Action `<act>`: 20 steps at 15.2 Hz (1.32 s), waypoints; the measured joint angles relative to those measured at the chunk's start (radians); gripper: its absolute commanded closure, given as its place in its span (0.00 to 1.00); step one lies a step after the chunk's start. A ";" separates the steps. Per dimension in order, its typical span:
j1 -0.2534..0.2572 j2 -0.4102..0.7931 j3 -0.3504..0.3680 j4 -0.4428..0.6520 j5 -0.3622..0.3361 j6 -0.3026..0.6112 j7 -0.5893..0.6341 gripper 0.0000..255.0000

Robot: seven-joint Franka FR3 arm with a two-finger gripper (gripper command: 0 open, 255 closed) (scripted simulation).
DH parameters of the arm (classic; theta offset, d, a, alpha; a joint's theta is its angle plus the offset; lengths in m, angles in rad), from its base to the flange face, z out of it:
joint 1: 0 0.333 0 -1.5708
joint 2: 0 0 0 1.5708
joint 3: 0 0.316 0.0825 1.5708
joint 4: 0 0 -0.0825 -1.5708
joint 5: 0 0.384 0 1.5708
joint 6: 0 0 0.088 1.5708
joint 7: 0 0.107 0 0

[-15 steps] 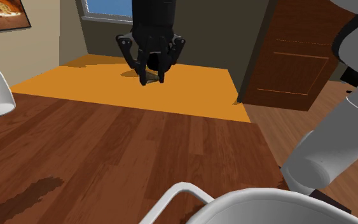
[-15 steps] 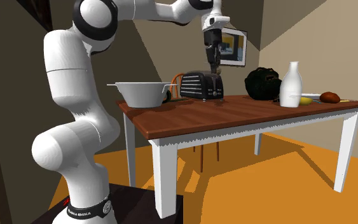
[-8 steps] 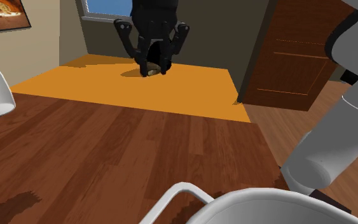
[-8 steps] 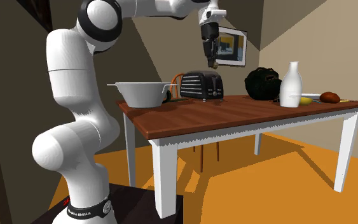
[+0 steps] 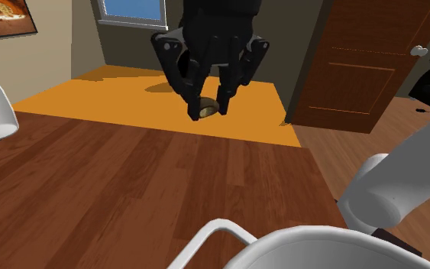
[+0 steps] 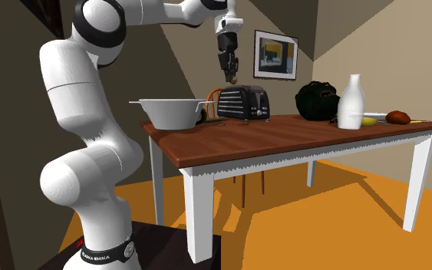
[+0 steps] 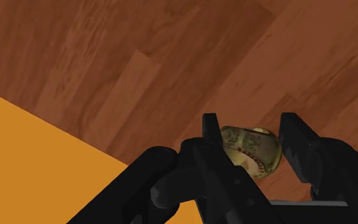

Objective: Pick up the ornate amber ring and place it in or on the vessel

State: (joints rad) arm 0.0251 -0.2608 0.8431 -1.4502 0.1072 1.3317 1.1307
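Jaws: pinching the ring, one black finger (image 7: 210, 137) pressed to each side of the band.
Ring (image 7: 250, 151): amber-gold with a patterned face, tilted between the fingertips, held high in the air and clear of every surface.
Gripper (image 5: 208, 113): pointing down, well above the table top (image 5: 129, 183).
Below the hand: in the wrist view, brown boards, the table's edge and the orange floor (image 7: 31, 165) beyond it.
Vessel: judged to be the white bowl (image 6: 172, 113) with handles, near the table corner closest to the arm, with the toaster (image 6: 242, 101) beside it.
Stage: judged a carry toward the bowl, with placing not yet done.
Risk, grip: held only at the tips and tilted, so likely to twist or slide out under a quick swing.
Risk, release: if let go from this height, a bounce off the bowl's wall or rim, then a roll along the boards.
Risk, position: if opened over the edge, a fall to the floor.
Risk, descent: if lowered off-centre, a knock against a handle, shifting the bowl.
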 measured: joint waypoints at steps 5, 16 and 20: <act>0.039 -0.073 0.030 -0.023 0.060 -0.023 0.079 1.00; 0.082 -0.132 0.200 0.030 0.141 -0.077 0.317 1.00; 0.025 -0.106 0.361 0.114 0.145 -0.103 0.437 1.00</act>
State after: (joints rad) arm 0.0503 -0.3668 1.2041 -1.3365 0.2524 1.2284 1.5674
